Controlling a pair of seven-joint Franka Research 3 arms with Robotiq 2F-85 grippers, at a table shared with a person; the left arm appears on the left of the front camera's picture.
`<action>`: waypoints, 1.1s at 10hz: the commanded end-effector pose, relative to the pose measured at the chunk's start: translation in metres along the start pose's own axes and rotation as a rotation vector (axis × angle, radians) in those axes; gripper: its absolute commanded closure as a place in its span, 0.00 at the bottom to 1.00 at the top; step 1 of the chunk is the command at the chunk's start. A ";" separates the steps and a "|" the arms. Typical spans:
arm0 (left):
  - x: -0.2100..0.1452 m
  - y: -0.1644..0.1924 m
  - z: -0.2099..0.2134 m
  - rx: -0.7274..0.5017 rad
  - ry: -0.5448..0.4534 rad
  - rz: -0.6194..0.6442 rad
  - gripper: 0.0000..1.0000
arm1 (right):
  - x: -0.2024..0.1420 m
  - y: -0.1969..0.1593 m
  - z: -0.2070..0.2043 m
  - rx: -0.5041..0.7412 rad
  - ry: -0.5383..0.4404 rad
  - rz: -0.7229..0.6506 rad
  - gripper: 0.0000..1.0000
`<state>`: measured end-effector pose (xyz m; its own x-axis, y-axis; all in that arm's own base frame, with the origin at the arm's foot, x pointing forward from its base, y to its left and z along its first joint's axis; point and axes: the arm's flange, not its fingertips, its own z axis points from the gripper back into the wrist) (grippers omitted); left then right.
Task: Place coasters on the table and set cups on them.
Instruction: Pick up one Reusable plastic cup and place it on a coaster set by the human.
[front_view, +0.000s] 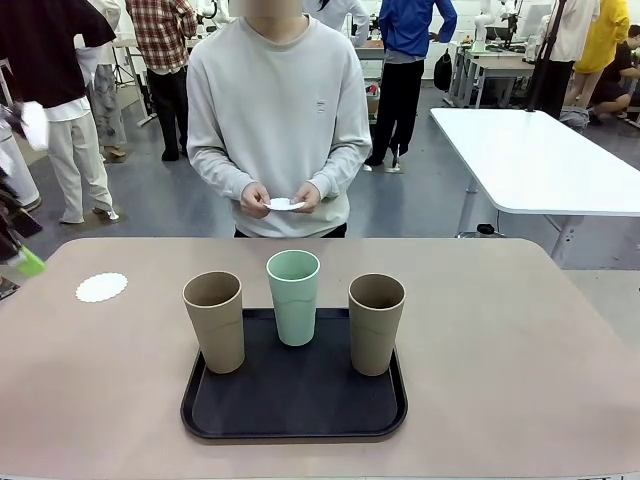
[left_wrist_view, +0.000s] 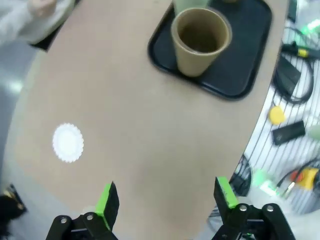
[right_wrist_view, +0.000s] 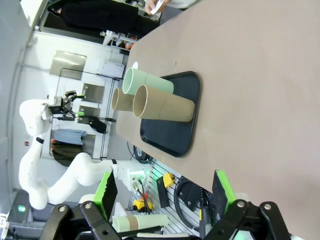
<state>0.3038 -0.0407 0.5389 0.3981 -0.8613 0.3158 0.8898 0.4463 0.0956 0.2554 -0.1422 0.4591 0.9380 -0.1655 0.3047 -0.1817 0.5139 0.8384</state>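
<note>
**Left gripper** (left_wrist_view: 166, 196): jaws open, empty, hovering over the tabletop's (left_wrist_view: 150, 125) left edge. One coaster (left_wrist_view: 68, 142) lies flat close by, near that edge. The nearest tan cup (left_wrist_view: 200, 40) stands upright at the black tray's (left_wrist_view: 252, 45) left side, farther inward; the left arm is judged nearer it. **Right gripper** (right_wrist_view: 164, 187): open, empty.

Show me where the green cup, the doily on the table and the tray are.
green cup (front_view: 293, 300), front view, middle of its side
doily (front_view: 102, 287), front view, its centre
tray (front_view: 290, 402), front view, bare floor near front
</note>
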 end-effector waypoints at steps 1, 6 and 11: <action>0.014 -0.023 -0.026 0.084 0.062 -0.183 0.00 | 0.000 -0.001 0.000 0.014 -0.002 0.003 0.00; 0.040 -0.036 -0.024 0.056 0.091 -0.241 0.00 | 0.000 -0.001 0.000 0.014 -0.002 0.003 0.00; 0.034 0.025 -0.043 -0.091 -0.301 -0.257 0.00 | 0.000 -0.001 0.000 0.014 -0.002 0.003 0.00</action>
<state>0.3194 -0.0804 0.5240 0.1769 -0.9102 0.3746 0.9458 0.2626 0.1913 0.2554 -0.1424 0.4592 0.9379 -0.1662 0.3045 -0.1808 0.5147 0.8381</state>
